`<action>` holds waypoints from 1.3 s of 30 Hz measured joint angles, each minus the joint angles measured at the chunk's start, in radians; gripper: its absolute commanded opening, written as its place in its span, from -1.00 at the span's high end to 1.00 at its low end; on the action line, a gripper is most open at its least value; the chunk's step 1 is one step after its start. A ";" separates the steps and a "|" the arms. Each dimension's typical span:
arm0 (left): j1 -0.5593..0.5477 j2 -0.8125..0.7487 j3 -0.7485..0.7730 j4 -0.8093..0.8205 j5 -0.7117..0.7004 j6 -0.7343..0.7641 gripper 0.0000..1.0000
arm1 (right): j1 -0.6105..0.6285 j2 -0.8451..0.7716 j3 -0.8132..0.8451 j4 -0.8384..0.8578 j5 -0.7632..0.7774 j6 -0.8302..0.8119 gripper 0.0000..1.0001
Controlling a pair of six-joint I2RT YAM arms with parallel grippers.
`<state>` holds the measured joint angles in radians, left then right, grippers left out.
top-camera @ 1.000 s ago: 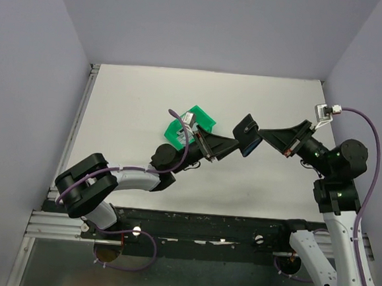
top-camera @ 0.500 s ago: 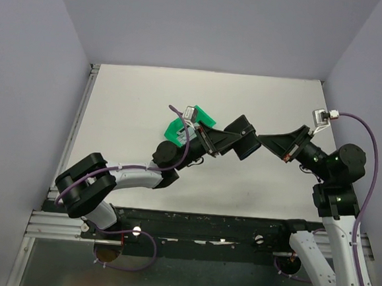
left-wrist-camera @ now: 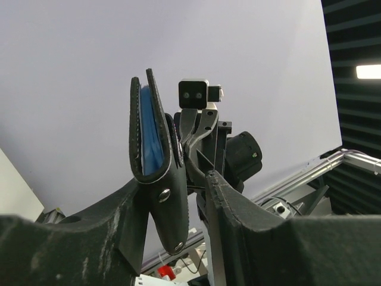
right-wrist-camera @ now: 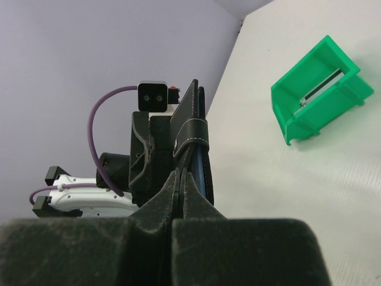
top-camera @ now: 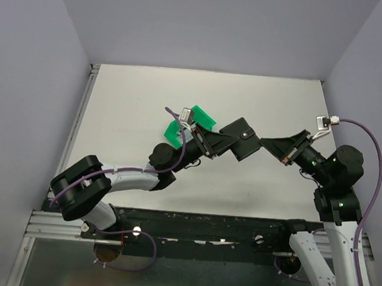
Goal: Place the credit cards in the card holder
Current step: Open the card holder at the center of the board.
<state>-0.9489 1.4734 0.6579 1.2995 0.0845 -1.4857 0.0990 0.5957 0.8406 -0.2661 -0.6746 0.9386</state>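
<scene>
The black card holder [top-camera: 246, 137] is held in the air between the two arms. My right gripper [top-camera: 264, 143] is shut on a thin edge of the card holder [right-wrist-camera: 193, 140]. My left gripper [top-camera: 233, 142] straddles it from the other side, its jaws open. In the left wrist view the card holder [left-wrist-camera: 159, 179] hangs folded between the fingers [left-wrist-camera: 244, 220], resting near the left one with a gap to the right one. Blue shows between its leaves. One silvery credit card [right-wrist-camera: 320, 88] lies inside the green bin [right-wrist-camera: 297, 128].
The green bin [top-camera: 203, 117] stands on the white table [top-camera: 127, 111] behind my left wrist and is partly hidden by it. Purple cables loop off both wrists. Walls close in the table on three sides.
My left gripper has stayed at the card holder and its jaws have narrowed. The holder has turned from edge-on to flat in the top view. The right gripper stays shut on it.
</scene>
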 measured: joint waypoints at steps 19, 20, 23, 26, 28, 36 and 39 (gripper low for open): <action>-0.001 0.000 -0.007 -0.001 0.006 0.028 1.00 | 0.000 0.002 0.014 -0.076 0.053 -0.072 0.54; -0.001 -0.003 -0.014 -0.001 0.007 0.038 1.00 | 0.002 0.003 0.019 -0.090 0.056 -0.087 0.32; 0.001 -0.035 -0.069 -0.003 0.011 0.072 1.00 | 0.003 0.003 0.029 -0.135 0.080 -0.145 -0.16; 0.005 -0.111 -0.102 -0.055 0.024 0.144 1.00 | 0.003 0.001 0.040 -0.177 0.110 -0.209 -0.36; 0.008 -0.187 -0.098 -0.148 0.029 0.209 1.00 | 0.003 -0.002 0.045 -0.202 0.125 -0.253 -0.41; 0.009 -0.478 -0.006 -0.776 -0.037 0.541 1.00 | 0.003 0.003 0.039 -0.252 0.152 -0.391 -0.46; 0.009 -0.516 -0.001 -0.970 -0.094 0.628 1.00 | 0.003 0.016 0.002 -0.251 0.163 -0.412 -0.46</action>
<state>-0.9398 0.9577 0.6571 0.3294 -0.0097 -0.8577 0.1024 0.6121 0.8425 -0.5171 -0.5114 0.5266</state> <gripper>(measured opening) 0.051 0.732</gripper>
